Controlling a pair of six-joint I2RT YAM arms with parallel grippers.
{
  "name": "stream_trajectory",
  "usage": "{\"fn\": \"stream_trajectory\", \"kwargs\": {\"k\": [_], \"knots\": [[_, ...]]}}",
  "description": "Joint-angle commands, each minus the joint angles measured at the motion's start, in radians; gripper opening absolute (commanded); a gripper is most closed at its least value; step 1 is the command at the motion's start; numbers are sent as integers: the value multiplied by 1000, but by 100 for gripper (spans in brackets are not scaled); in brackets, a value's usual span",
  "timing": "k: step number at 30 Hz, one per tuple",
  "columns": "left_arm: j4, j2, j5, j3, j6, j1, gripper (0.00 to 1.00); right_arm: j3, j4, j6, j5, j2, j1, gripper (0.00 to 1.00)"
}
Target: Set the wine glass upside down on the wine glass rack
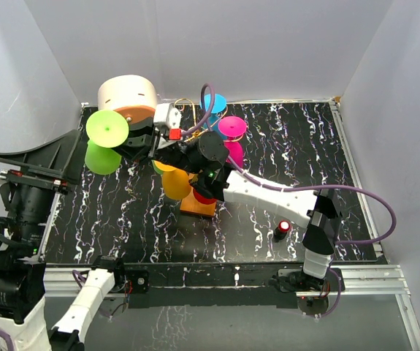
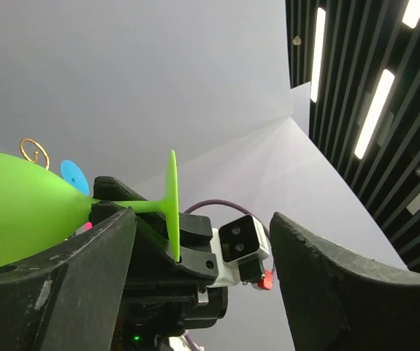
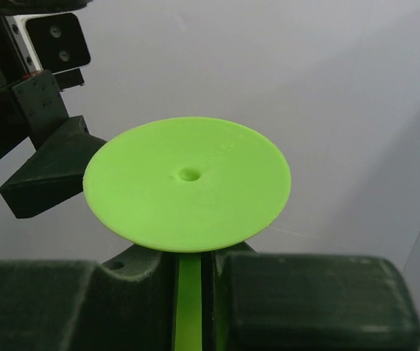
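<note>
My right gripper [image 1: 135, 139] [image 3: 191, 285] is shut on the stem of a lime green wine glass [image 1: 106, 139] [image 3: 188, 183]. It holds the glass in the air at the back left, roughly upside down, foot disc up. My left gripper [image 1: 67, 157] [image 2: 202, 219] stands open just left of the glass, holding nothing. The green bowl [image 2: 12, 208] shows past its left finger. The wine glass rack [image 1: 199, 205] stands mid-table on its orange base, with a gold scroll [image 2: 34, 152] showing. Blue [image 1: 213, 104], pink [image 1: 233, 128] and orange [image 1: 174, 183] glasses hang on it.
A cream-and-orange drum box [image 1: 127, 95] sits at the back left corner, close behind the held glass. A small black and red object [image 1: 283, 229] lies on the marbled table [image 1: 290, 146] near the front right. White walls close in the back and sides.
</note>
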Motion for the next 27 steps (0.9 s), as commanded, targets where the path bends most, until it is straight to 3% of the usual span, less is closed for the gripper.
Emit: {"fn": "stream_trajectory", "kwargs": {"k": [1,11,27], "knots": [[-34,34,70,45,-8,2,67,15,21,-78,-51,8,7,0],[-44,25,55,-10,7,3,29,20,-39,-107,-86,-1,14,0],[-61,43,52,-33,50,3,16,32,-136,-121,-173,-29,14,0]]}}
